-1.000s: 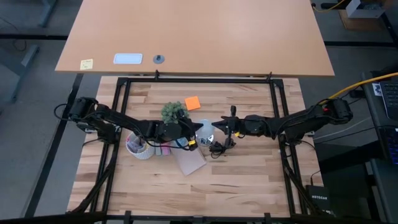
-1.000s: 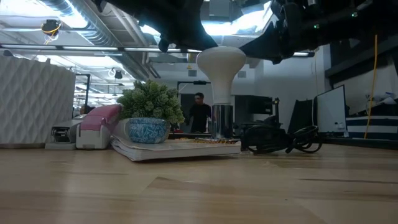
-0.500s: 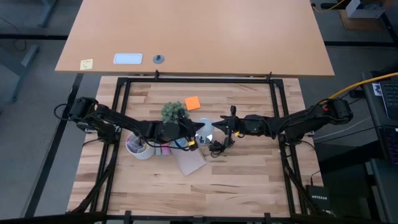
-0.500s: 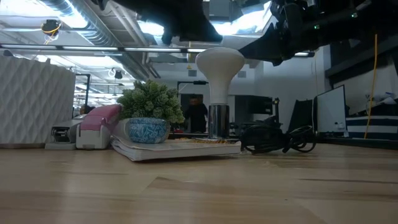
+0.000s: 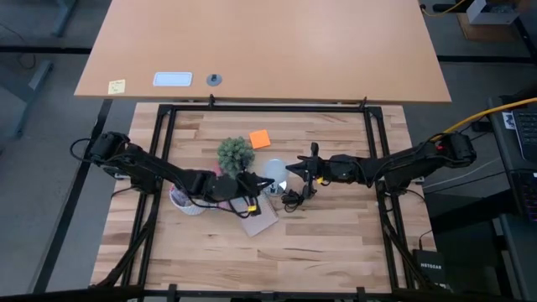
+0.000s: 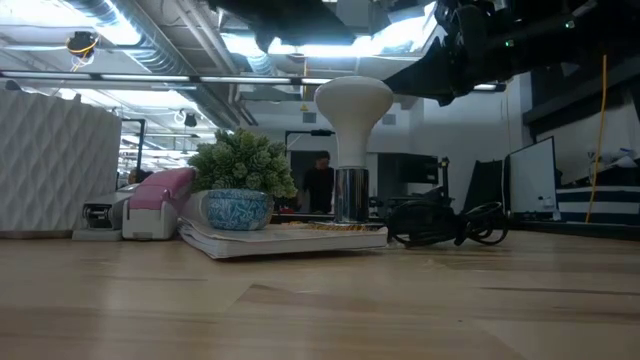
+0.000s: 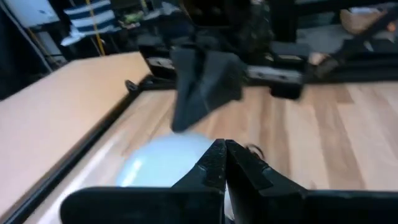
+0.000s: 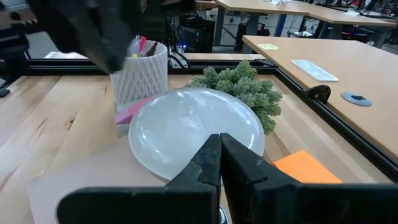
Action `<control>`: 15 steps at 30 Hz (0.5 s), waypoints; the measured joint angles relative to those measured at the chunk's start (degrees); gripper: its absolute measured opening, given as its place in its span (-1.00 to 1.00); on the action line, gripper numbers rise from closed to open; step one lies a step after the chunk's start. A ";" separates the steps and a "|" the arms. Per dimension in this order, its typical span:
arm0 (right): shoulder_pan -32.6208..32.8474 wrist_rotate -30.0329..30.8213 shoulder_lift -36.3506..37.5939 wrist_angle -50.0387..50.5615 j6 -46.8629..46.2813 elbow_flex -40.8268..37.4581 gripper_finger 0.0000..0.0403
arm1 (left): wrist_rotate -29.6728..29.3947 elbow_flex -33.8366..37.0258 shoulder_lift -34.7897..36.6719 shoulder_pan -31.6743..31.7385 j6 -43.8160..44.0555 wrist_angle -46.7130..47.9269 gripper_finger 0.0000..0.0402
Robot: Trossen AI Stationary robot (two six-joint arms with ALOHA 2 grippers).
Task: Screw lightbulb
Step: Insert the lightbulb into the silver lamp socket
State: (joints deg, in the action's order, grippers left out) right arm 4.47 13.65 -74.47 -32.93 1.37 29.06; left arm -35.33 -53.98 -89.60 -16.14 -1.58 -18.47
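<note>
Both grippers read shut from my station: the left gripper [image 7: 225, 163] has its fingers pressed together with nothing between them, and the right gripper [image 8: 219, 157] likewise, empty. From above I see the left gripper [image 5: 248, 201] over the far edge of the book [image 5: 258, 220], just clear of the bulb [image 5: 274, 171]; the right gripper [image 5: 291, 171] sits just beside the bulb on the other side, above a tangle of black cord [image 5: 294, 199]. I cannot tell whether either fingertip touches the glass. At table height the bulb [image 6: 353, 108] stands upright, globe up, neck down in a shiny metal socket [image 6: 351, 195] that rests on the table behind the book [image 6: 283, 238]. The cord [image 6: 448, 224] lies on the table beside the book. Behind the book sits a small plant [image 6: 242, 167] in a blue patterned pot [image 6: 238, 209], with a pink stapler [image 6: 155, 203] next to it. The right wrist view shows the globe [image 8: 196, 128] close ahead, then the plant [image 8: 245, 88], a white ribbed cup [image 8: 139, 78] with pens, and an orange note [image 8: 306, 168]. Beyond the workbench, a second tabletop [image 5: 268, 42] carries a yellow note [image 5: 117, 85] and a white card [image 5: 173, 80]. Far back in the room, a person [image 6: 319, 183] stands.
</note>
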 joint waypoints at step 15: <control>0.00 -0.39 -0.05 -0.11 -0.02 -0.04 -0.94 | -2.72 -0.02 -1.82 -2.21 13.17 11.31 -1.00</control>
State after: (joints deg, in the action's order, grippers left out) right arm 4.47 13.26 -74.52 -33.04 1.34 29.02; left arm -38.06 -54.00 -91.43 -18.35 11.60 -7.15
